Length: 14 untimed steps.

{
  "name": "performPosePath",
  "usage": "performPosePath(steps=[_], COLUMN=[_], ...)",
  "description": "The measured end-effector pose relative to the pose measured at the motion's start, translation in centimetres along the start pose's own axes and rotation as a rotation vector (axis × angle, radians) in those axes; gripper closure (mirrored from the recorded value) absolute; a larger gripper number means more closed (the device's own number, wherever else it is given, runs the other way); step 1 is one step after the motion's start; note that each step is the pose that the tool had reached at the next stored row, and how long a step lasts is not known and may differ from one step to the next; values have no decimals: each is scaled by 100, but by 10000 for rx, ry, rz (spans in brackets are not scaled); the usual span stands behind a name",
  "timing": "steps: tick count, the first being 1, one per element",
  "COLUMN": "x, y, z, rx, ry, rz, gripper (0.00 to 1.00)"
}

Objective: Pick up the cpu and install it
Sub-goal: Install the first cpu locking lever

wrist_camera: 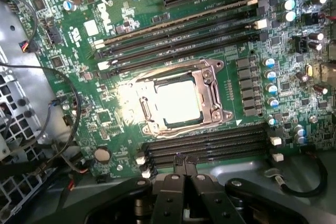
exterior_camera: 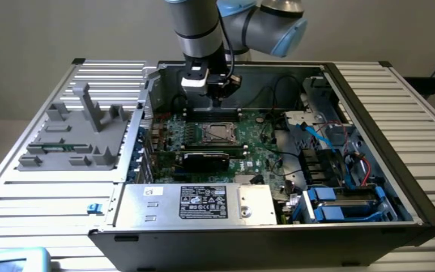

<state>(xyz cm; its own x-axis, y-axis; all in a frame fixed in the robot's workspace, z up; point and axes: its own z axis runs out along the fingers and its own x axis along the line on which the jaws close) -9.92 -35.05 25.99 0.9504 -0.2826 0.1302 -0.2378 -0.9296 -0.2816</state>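
One cpu (wrist_camera: 178,102) lies flat in the motherboard socket (wrist_camera: 210,95) at the wrist picture's centre, so seating looks done; whether the socket frame is latched I cannot tell. At the exterior picture's upper centre, the gripper (exterior_camera: 219,97) hovers above it, fingers closed, holding nothing.

The arm (exterior_camera: 202,28) is built of grey tubes with light-blue joint caps; the gripper (wrist_camera: 185,162) is black, with round screws.

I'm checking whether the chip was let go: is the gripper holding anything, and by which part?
Nothing is held. The gripper is shut on itself above the board, and the cpu lies in its socket.
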Motion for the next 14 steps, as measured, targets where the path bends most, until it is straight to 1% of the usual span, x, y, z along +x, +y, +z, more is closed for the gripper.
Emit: performPosePath(steps=[1, 2, 3, 4, 5, 6, 7, 8, 9, 10, 13, 14], x=[0, 0, 0, 1, 1, 1, 2, 7, 20, 41, 114, 131], y=[0, 0, -2, -2, -2, -2, -2, -4, -9, -18, -45, -51], z=[0, 0, -4, -4, -4, -3, -3, -5, -9, -19, -45, -48], rx=[-1, -22, -128, -247, -356, -454, -543, -617, -673, -721, -860, -915], ry=[0, -8, -25, -98, -246, -400, -540, -642, -706, -753, -834, -881], rz=[0, -1, -13, -17, 5, 32, 59, 78, 89, 97, 104, 110], gripper=[89, 89, 89, 89, 89, 89, 89, 89, 89, 89, 89, 89])
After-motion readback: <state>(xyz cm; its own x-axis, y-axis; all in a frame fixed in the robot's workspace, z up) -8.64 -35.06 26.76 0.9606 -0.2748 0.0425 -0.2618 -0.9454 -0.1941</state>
